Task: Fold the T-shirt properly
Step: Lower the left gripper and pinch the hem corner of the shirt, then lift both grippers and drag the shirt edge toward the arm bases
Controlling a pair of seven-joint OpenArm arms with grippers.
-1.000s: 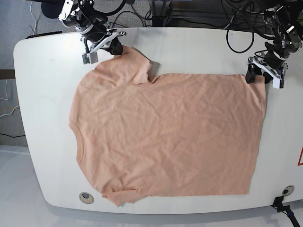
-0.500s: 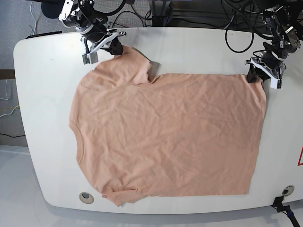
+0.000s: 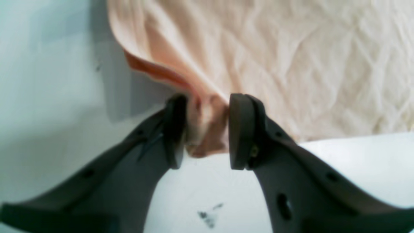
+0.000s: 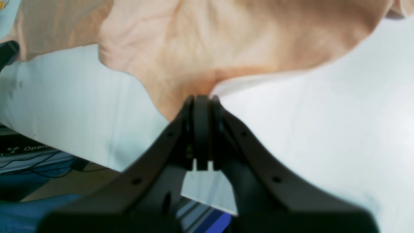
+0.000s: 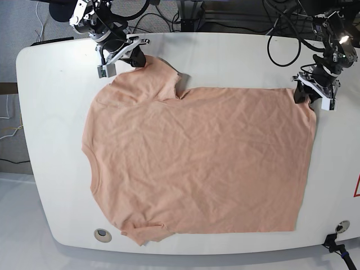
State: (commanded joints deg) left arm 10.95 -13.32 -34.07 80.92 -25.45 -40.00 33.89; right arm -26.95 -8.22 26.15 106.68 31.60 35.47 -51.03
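Left wrist view alone shows the left tool point(image 3: 203, 129) narrowly pinching the T-shirt point(image 5: 197, 163) corner, seemingly loosely; right tool point(image 4: 200, 106) clamps its sleeve.

The peach T-shirt point(image 5: 197, 160) lies spread flat and wrinkled across most of the white worktop point(image 5: 50, 101), round neckline toward the base view's left, one sleeve at the far edge, hem at the right.

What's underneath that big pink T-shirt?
The T-shirt lies spread on the white table, which shows all around it. Whatever sits beneath the cloth is covered. Each pincer, left and right, pinches a far edge.
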